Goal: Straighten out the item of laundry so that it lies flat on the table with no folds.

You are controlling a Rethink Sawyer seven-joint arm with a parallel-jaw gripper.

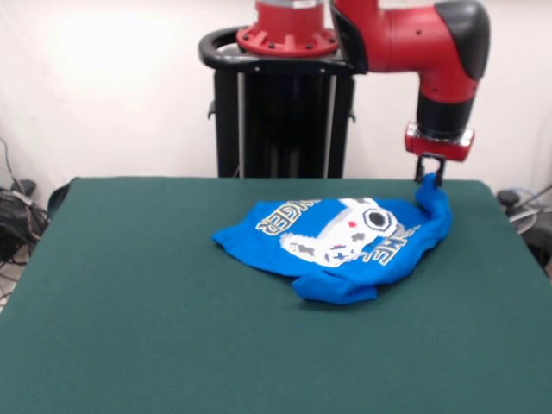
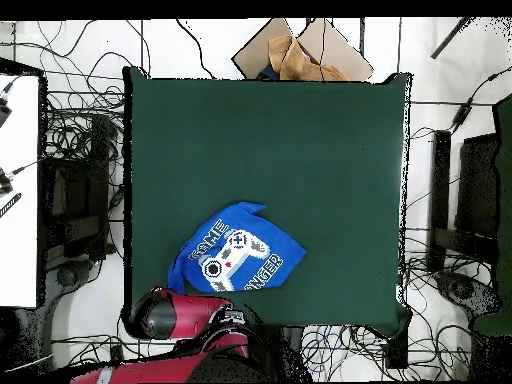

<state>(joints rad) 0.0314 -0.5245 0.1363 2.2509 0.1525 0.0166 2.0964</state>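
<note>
The item of laundry (image 1: 345,237), a bright blue T-shirt with a white game-controller print, lies crumpled on the green table (image 1: 129,302), toward its far right. One corner of the shirt is pulled up to my gripper (image 1: 429,178), which is shut on it just above the table's far right edge. A fold is tucked under the shirt's near edge. From overhead, the shirt (image 2: 238,250) sits near the table's (image 2: 300,140) bottom left, with a blue strip running down toward the red arm (image 2: 165,312), which hides the gripper.
The black pedestal (image 1: 280,121) stands behind the table's far edge. Overhead, a cardboard box (image 2: 300,55) sits beyond the top edge, cables lie all round the table, and a white surface (image 2: 18,190) is at the left.
</note>
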